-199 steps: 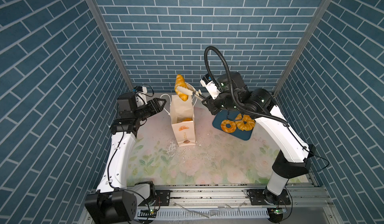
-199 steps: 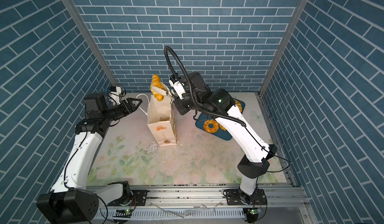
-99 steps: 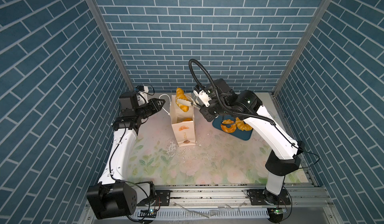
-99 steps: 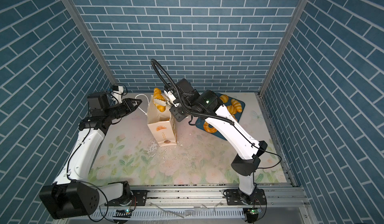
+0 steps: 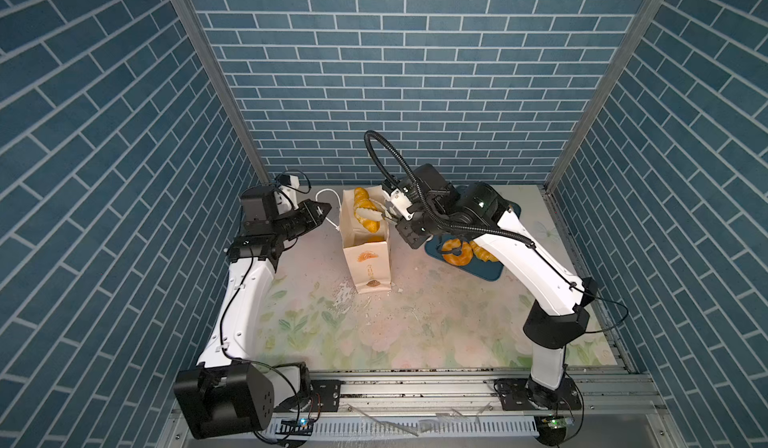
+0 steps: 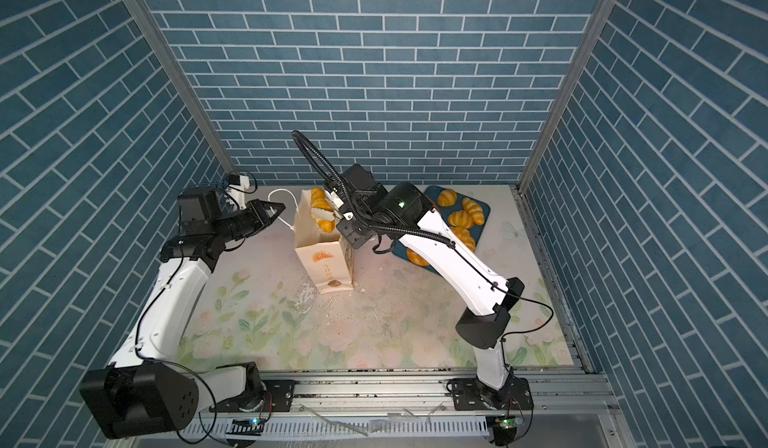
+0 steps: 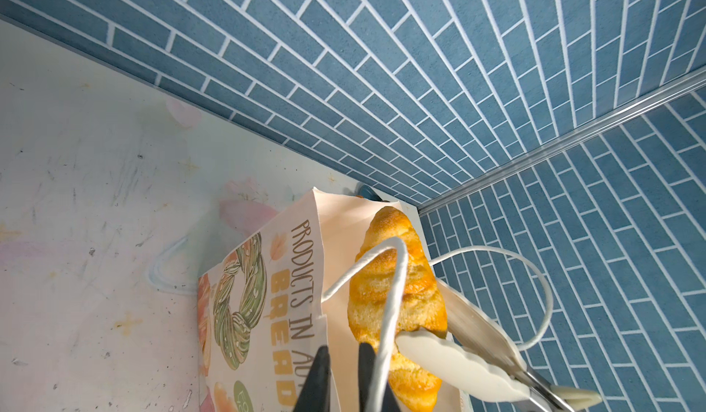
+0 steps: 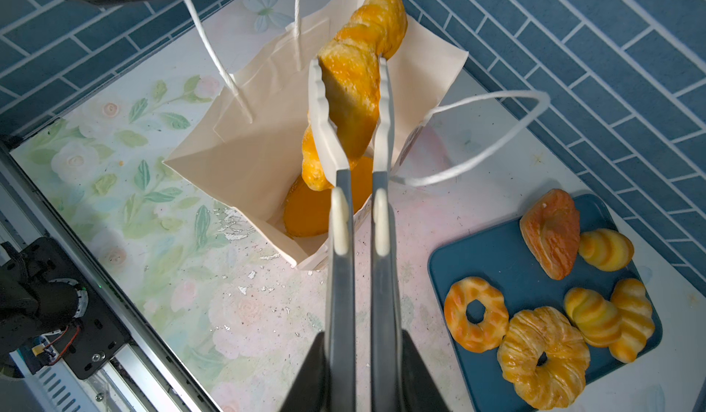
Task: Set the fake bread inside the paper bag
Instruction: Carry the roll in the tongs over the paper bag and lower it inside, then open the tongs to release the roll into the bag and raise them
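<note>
- One long golden twisted croissant (image 8: 355, 85) sits in the mouth of the tall cream-white paper bag (image 5: 368, 259), between its wide walls, not yet let go.
- My right tool (image 8: 361, 368) is closed on the thin metal tongs with white tips (image 8: 340, 276), and the tips pinch the croissant across its middle; I judge this keeps both ends balanced.
- Its long axis runs along the long side of the mouth, one end toward the back wall, the other lower, over a flat orange loaf (image 8: 305, 211) on the bag's bottom. So turned, it should pass between the walls.
- My left tool (image 7: 344, 375) has narrow jaws at the bag's rim, beside a white cord handle (image 7: 395, 284); if it pinches paper, cord or nothing, I cannot tell. Probably it steadies the bag.
- The bag stands upright on the flowered surface (image 5: 374, 334), near the dark blue rectangular tray (image 8: 508, 253) where six golden pastries (image 8: 542, 356) wait.
</note>
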Available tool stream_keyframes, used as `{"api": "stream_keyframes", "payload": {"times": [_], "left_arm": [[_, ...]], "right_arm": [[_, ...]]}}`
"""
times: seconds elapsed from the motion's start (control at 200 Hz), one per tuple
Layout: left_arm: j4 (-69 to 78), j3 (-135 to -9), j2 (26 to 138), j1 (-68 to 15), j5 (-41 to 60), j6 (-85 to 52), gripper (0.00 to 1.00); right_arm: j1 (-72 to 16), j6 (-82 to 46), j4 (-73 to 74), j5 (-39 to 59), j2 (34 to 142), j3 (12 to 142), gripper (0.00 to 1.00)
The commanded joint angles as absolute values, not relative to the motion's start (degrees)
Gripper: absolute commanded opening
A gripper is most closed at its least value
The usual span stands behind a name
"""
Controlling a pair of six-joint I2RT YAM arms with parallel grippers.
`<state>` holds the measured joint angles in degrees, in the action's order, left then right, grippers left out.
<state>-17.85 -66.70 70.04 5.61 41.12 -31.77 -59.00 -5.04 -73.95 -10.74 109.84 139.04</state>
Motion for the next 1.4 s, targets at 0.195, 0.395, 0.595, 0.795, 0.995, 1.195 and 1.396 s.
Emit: {"api": "stream_keyframes", "payload": {"times": [0.195,0.395,0.595,0.795,0.995,1.195,1.396], "left_arm": [[-15.7,-65.4,69.2,5.8,42.7,-32.1,0.17],[-15.4,-64.7,69.2,5.8,42.9,-32.3,0.17],[-15.6,-64.6,68.9,5.8,42.8,-32.2,0.17],[-15.5,-64.2,68.8,5.8,42.7,-32.3,0.17],[-15.3,-63.8,68.6,5.8,42.5,-32.6,0.17],[-15.3,-63.5,68.2,5.8,42.5,-32.7,0.17],[-15.3,-63.1,67.8,5.8,42.5,-32.6,0.17]], "right_arm": [[-59.6,-3.0,-74.9,-12.2,111.3,142.5,0.3],[-59.7,-2.4,-74.3,-12.0,111.7,143.4,0.39],[-59.7,-1.6,-72.5,-11.1,111.2,144.5,0.4],[-59.7,-1.2,-72.8,-11.2,111.1,144.5,0.43],[-59.8,-1.4,-71.6,-12.0,110.0,144.2,0.44],[-59.4,-1.3,-65.7,-10.5,105.4,141.2,0.42],[-58.0,-1.9,-60.1,-12.0,99.0,135.9,0.42]]}}
